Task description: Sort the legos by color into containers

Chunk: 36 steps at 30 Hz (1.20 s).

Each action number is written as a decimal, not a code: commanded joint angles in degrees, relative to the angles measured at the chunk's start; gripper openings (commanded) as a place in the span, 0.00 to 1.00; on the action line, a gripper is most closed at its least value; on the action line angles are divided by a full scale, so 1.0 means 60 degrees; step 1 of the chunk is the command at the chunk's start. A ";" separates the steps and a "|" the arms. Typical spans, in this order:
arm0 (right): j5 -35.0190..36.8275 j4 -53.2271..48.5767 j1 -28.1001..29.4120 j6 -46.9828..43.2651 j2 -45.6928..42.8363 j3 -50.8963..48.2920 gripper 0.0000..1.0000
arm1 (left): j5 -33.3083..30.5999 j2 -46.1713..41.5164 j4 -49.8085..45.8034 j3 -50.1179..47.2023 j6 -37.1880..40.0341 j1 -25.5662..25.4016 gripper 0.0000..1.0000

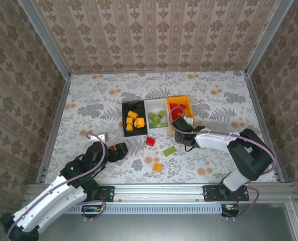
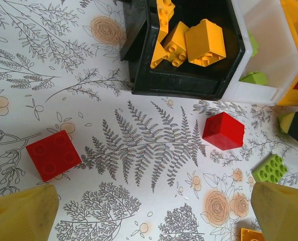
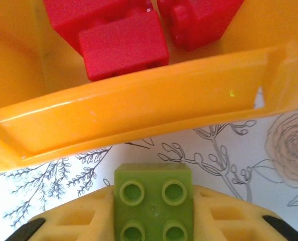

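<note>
- The right gripper [image 3: 153,221] was closed on a green brick [image 3: 153,201], studs toward the camera. The step in hand was, in my judgement, carrying this brick to its bin.
- The brick hung just before the near wall of the orange bin [image 3: 139,110], which held red bricks [image 3: 124,47]. That seemed the wrong bin for it.
- The white bin [image 1: 156,104], with green bricks inside, stood touching the orange bin on its left. The next move probably called for a lift above the rims and a short shift left before letting go.
- The left gripper [image 2: 151,216] was wide open and held nothing. A red brick [image 2: 53,154] lay just ahead of it on the table [image 1: 89,100].
- The black bin [image 2: 184,83], with orange-yellow bricks, closed the row at the left.
- Near the bins a second red brick [image 1: 150,141], a loose green brick [image 1: 169,150] and an orange brick [image 1: 157,167] lay apart, each with free room around it for fingers.
- The bin walls were the edges to mind: the held brick was close to the orange rim, so a sideways move without lifting could strike it.
</note>
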 commanded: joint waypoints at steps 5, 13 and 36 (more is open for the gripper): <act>-0.1439 -0.0849 0.0217 -0.1689 -0.2206 0.0482 0.33 | 0.0034 -0.0035 -0.0182 -0.0098 -0.0071 0.0103 1.00; -0.1727 -0.1151 0.0393 -0.2310 0.0391 0.3548 0.38 | 0.0108 0.0242 -0.0151 -0.0024 -0.0009 0.0142 1.00; -0.1276 -0.0779 -0.0637 -0.1040 -0.0616 0.2811 0.78 | -0.1168 0.7705 0.2544 0.2766 0.2008 -0.2123 0.99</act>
